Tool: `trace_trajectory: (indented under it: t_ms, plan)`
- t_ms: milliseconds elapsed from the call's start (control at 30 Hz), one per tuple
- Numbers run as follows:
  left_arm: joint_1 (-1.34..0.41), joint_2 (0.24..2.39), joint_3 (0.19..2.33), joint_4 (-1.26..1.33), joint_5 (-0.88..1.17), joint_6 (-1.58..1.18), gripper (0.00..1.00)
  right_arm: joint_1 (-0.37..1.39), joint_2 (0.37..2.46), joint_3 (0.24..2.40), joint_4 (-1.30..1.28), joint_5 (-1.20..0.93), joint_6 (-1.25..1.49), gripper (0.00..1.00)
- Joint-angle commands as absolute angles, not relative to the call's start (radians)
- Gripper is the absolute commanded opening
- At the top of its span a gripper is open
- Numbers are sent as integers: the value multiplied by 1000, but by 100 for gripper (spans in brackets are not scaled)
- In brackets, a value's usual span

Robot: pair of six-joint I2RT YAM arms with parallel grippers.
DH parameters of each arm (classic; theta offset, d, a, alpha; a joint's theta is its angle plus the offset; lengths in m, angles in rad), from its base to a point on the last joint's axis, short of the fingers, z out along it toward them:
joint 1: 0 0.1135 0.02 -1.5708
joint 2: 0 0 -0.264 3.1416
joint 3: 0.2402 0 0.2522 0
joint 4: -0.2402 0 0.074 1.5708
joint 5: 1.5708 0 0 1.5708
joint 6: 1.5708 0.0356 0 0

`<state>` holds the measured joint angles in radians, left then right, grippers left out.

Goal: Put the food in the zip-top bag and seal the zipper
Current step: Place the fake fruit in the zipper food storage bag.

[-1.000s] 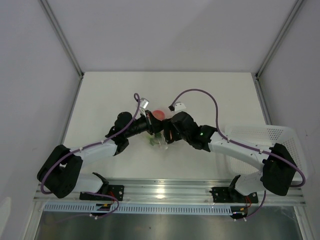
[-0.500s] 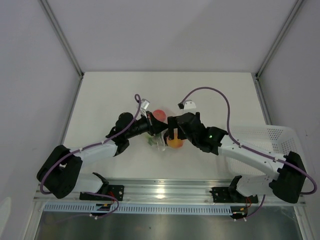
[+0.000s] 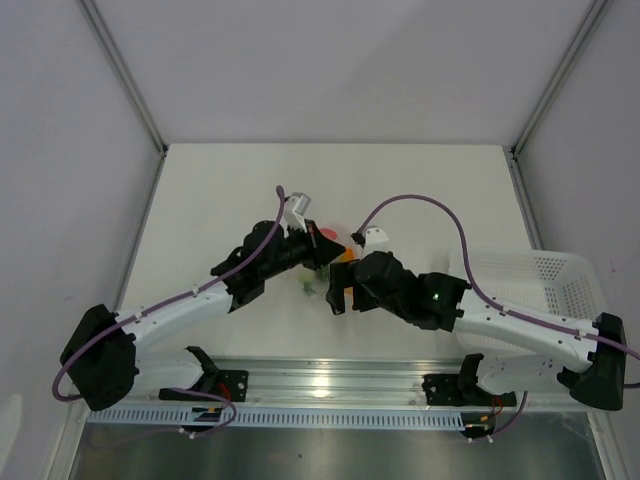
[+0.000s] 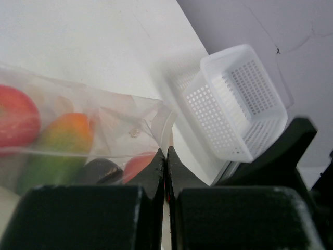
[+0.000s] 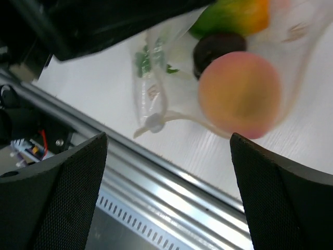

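Note:
The clear zip-top bag (image 4: 130, 112) is pinched at its mouth edge by my left gripper (image 4: 165, 156), which is shut on it. A reddish fruit shows through the film next to the jaws. Through the film I see food: a red fruit (image 4: 15, 117), an orange-green piece (image 4: 67, 135) and a dark-purple one (image 4: 99, 169). In the right wrist view an orange-peach fruit (image 5: 239, 94) lies in the bag's mouth beside the dark-purple one. My right gripper (image 5: 167, 140) stands wide open just short of it, nothing between its fingers. From above, the bag (image 3: 322, 268) sits between left gripper (image 3: 316, 256) and right gripper (image 3: 338, 297).
A white slotted basket (image 3: 540, 270) stands at the right edge of the table, also seen as the basket (image 4: 239, 104) in the left wrist view. The metal rail (image 5: 156, 177) of the near table edge lies close under my right gripper.
My right gripper has opened fully, let go of the orange-peach fruit at the bag and drawn back toward the near edge. My left gripper, still shut on the bag, has shifted slightly right.

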<state>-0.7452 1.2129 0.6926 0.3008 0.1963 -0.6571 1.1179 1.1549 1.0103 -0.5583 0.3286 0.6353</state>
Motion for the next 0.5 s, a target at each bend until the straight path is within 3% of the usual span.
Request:
trace_trajectory:
  t_ms: [0, 233, 467]
  plan:
    - [-788, 1186, 782, 201, 69, -693, 1, 1202, 1111, 1042, -604, 368, 784, 99]
    - [-813, 1158, 811, 132, 89, -715, 1, 1174, 993, 1063, -836, 526, 853, 97]
    - [-827, 1134, 828, 49, 143, -719, 1, 913, 833, 1040, -847, 363, 665, 75]
